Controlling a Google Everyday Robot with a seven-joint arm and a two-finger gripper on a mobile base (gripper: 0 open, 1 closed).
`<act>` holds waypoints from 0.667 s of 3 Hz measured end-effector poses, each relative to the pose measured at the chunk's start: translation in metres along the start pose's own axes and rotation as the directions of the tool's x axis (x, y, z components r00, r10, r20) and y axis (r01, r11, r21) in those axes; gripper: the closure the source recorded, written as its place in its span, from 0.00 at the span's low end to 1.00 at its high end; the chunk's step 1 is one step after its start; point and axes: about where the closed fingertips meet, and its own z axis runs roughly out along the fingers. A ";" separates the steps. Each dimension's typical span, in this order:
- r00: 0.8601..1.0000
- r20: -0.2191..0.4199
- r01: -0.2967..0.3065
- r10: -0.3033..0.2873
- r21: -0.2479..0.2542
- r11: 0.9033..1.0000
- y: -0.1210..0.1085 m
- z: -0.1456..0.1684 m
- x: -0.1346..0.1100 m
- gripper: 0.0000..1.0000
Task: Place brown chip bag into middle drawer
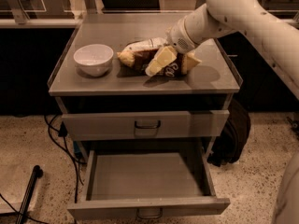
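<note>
The brown chip bag [140, 56] lies on the cabinet top [93, 85], right of a white bowl. Its tan left end and white lettering show. My gripper [175, 63] is down on the bag's right half, coming in from the upper right. Its cream fingers [160, 61] stand apart, one on each side of the bag's right part, so the gripper is open around it. The middle drawer [145, 175] is pulled out below, a shallow grey tray with nothing in it and a pale loop handle [149, 213] on its front panel.
A white bowl [94, 59] sits at the left of the cabinet top. A shut drawer front with a darker handle [147, 124] is above the open drawer. Black cables [56, 139] and a dark pole [28, 192] are on the floor at left. A dark bag [233, 134] leans at right.
</note>
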 end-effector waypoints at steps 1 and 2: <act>0.999 -0.009 0.035 -0.036 -0.006 0.999 0.006 0.020 0.007 0.19; 0.999 -0.009 0.038 -0.038 -0.005 0.999 0.007 0.022 0.008 0.42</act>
